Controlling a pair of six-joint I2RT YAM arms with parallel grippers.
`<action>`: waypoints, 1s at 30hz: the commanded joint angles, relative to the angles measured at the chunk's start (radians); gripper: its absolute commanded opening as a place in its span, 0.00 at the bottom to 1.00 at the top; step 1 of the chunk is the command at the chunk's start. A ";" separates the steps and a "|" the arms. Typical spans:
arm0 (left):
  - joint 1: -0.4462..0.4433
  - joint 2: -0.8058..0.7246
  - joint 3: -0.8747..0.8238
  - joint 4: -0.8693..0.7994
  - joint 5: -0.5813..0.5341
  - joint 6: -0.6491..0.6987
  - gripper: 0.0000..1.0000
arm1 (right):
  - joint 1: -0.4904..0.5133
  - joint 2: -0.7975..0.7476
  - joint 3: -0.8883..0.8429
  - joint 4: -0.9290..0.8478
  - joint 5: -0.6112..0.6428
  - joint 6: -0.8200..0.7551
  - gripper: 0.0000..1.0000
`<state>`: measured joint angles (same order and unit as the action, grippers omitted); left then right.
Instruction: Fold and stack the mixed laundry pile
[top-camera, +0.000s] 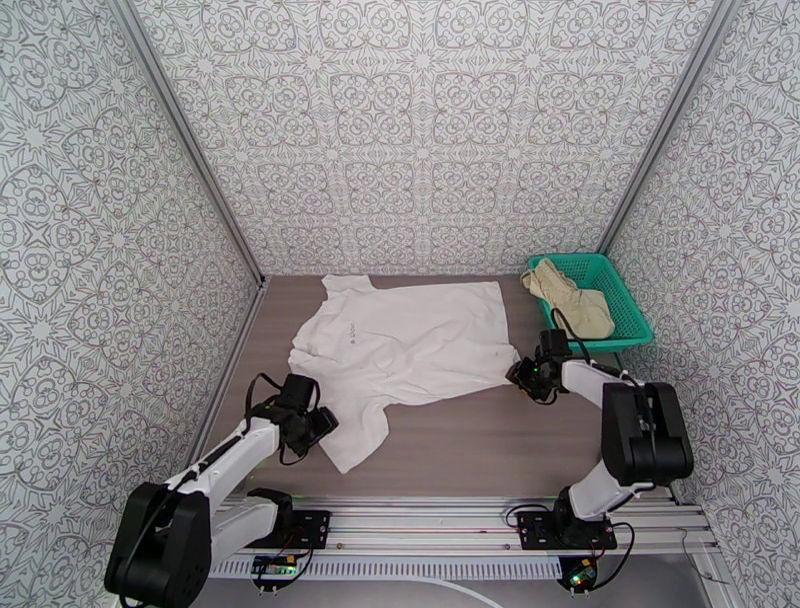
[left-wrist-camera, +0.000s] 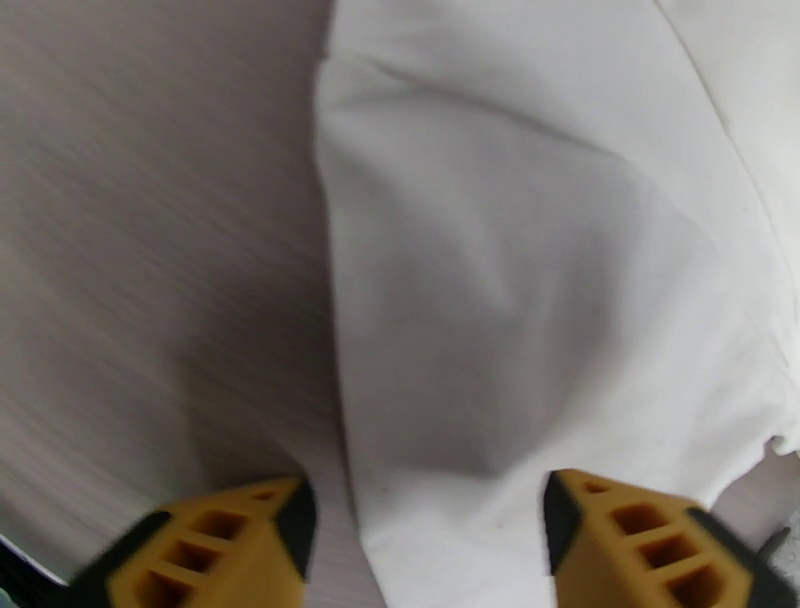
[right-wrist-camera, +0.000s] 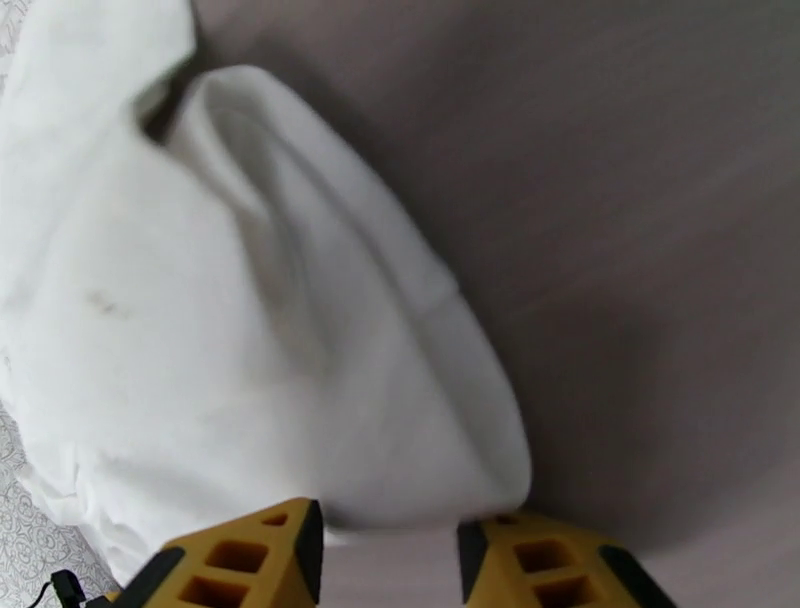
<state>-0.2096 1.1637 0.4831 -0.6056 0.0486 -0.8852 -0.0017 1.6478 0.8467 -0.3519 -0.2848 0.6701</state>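
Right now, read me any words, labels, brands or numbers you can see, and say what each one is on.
No text is legible anywhere.
On the white short-sleeved cloth T-shirt, a small grey chest mark: too small to read.
On the beige cloth shorts in the green plastic mesh basket: no print visible.

Diffuse, even overhead light; we note only soft shadows on the table (top-camera: 450, 440) along the edge of the white T-shirt (top-camera: 420, 340). In both wrist views we find motion blur: wood grain smears and the yellow fingers (left-wrist-camera: 230, 540) lose crispness.
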 joint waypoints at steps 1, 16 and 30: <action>-0.055 0.094 -0.030 0.440 0.102 -0.008 0.36 | 0.017 0.061 0.020 0.074 -0.011 0.010 0.31; -0.073 -0.269 0.029 0.430 -0.055 0.125 0.00 | 0.017 -0.295 0.047 -0.080 0.059 -0.085 0.00; -0.071 -0.455 0.802 -0.098 -0.064 0.543 0.00 | 0.017 -0.593 0.458 -0.524 0.104 -0.168 0.00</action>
<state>-0.2817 0.7231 1.1519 -0.5636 0.0048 -0.5011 0.0124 1.0950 1.2003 -0.7200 -0.2146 0.5415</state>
